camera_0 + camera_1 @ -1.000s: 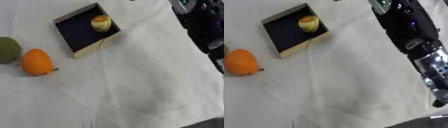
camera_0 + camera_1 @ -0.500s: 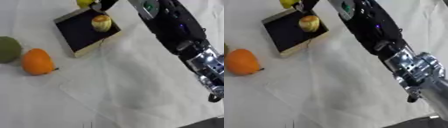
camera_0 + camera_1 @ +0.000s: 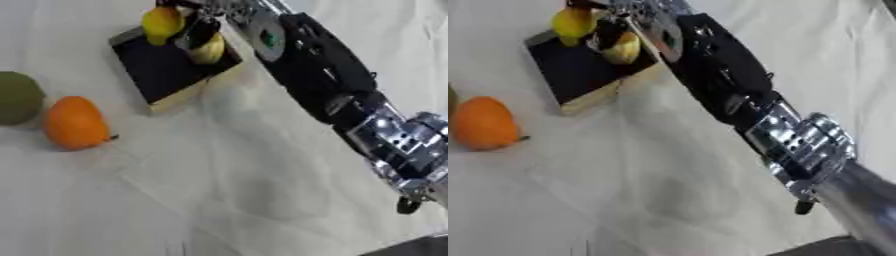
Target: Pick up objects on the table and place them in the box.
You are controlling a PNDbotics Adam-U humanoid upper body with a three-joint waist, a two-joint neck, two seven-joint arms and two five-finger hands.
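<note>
My right hand (image 3: 199, 31) reaches in from the lower right along a long black and silver arm (image 3: 319, 75). Its fingers are curled round a yellow fruit (image 3: 162, 22), which hangs over the far corner of the box (image 3: 157, 72). The box is shallow, with a black inside and tan walls. Inside it, under the hand, lies a yellow-red fruit (image 3: 211, 50), partly hidden by the fingers. An orange fruit (image 3: 74, 122) and a green fruit (image 3: 16, 97) lie on the white cloth left of the box. My left hand does not show.
White creased cloth (image 3: 201, 190) covers the table. My arm crosses the right half of the views from the lower right corner up to the box.
My right arm has swung in from the right edge toward the box, carrying the yellow fruit, which now hangs over the box's far corner. The other fruits have not moved.
</note>
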